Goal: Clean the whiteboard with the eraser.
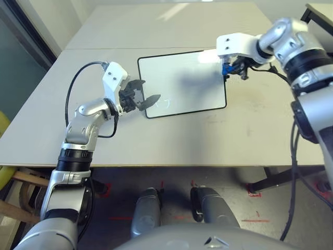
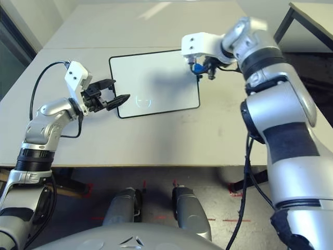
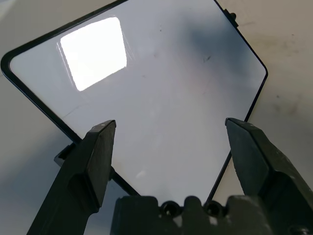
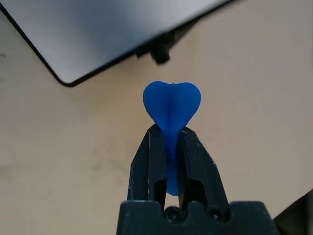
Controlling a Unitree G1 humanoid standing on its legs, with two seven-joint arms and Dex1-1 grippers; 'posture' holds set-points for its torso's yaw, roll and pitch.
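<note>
Firmly between right fingers (image 4: 195, 161): eraser (image 4: 171, 105).

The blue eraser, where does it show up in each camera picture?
Left eye: eraser at the whiteboard's right edge, in the right claw.
Right eye: same spot.
Left wrist: not in it.
Right wrist: centre, between black fingers.
Shared landmark: the whiteboard's black frame.

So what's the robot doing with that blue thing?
That is an eraser, pinched in the right gripper and held above the table just past the right edge of the whiteboard. The left gripper has its fingers open at the board's near left corner. The board looks almost clean, with only faint marks near its front edge.
</note>
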